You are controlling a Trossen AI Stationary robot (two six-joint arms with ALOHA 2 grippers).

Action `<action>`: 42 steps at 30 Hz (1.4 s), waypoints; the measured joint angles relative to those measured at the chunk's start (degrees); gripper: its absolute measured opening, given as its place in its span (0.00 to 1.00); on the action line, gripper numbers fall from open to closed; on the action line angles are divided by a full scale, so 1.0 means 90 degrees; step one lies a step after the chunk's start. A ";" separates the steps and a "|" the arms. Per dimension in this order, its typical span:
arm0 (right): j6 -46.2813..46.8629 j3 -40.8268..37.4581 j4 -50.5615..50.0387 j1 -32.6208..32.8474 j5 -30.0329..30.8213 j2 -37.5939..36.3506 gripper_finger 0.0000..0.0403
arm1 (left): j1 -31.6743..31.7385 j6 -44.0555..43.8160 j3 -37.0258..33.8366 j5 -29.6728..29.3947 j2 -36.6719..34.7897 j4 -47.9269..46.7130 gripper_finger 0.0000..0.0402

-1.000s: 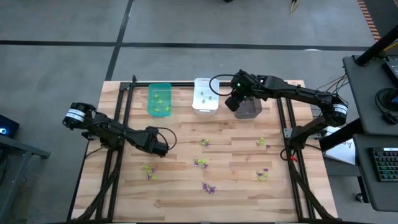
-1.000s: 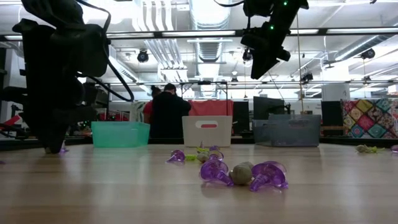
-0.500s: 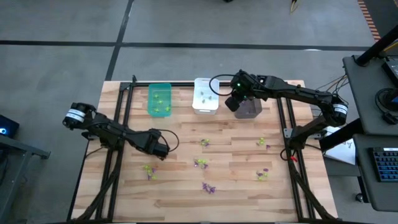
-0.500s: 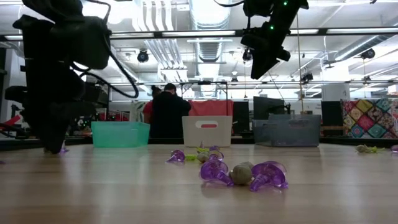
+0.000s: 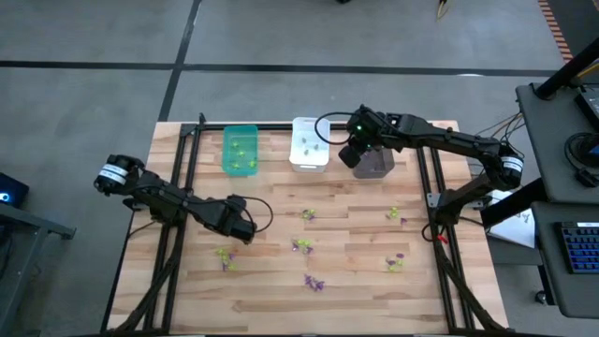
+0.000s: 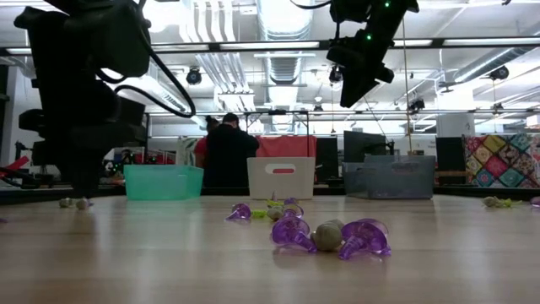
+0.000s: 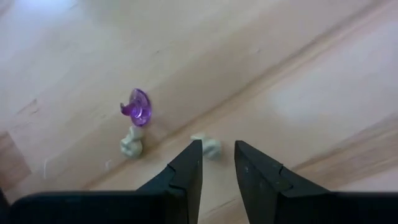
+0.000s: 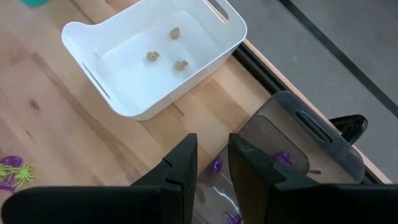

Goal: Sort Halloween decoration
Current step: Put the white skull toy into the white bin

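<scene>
The bench is pale wood planks in a big hall with ceiling pipes. The left hand, fingers slightly apart and empty, hangs low just above small glossy purple and greyish trinkets. The right hand, also slightly apart and empty, hovers over the dark translucent bin holding purple pieces, beside the white plastic bin.

From the high view we can't make out shapes of the trinkets on the surface, only colored specks. Left tool: its wrist view cuts both fingers off at the picture's edge, and one finger partly covers a pale trinket. In the low view its tips sit behind the arm's dark bulk. Right tool: fingers block part of the dark grey bin, so we can't count its contents. A person in the background is partly hidden by the white bin.
</scene>
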 joint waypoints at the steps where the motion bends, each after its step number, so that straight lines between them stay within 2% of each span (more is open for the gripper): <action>1: 0.0000 0.0000 0.0000 0.0000 0.0000 0.0000 0.20 | 0.0003 -0.0082 0.0000 -0.0012 0.0000 0.0000 0.19; 5: 0.0000 0.0000 -0.0001 0.0000 0.0000 0.0000 0.20 | 0.0005 -0.0314 0.0000 0.0042 0.0000 0.0000 0.20; 14: 0.0002 0.0000 -0.0002 0.0068 -0.0007 0.0000 0.20 | 0.0005 -0.0517 -0.0006 -0.0155 0.0130 -0.0032 0.34; 19: 0.0002 0.0000 -0.0002 0.0113 -0.0010 0.0000 0.20 | 0.0005 -0.0506 -0.0024 -0.0151 0.0420 -0.0022 0.34; 25: 0.0002 0.0000 -0.0002 0.0139 -0.0010 0.0000 0.20 | -0.0002 -0.0328 0.0000 -0.0157 0.0697 0.0072 0.28; 35: 0.0002 0.0000 -0.0002 0.0139 -0.0010 0.0000 0.20 | 0.0000 -0.0275 -0.0032 -0.0085 0.0483 0.0200 0.03; 42: -0.0050 0.0000 -0.0027 0.0139 -0.0010 0.0000 0.20 | -0.0005 0.0150 -0.0043 -0.0085 0.0177 0.0244 0.02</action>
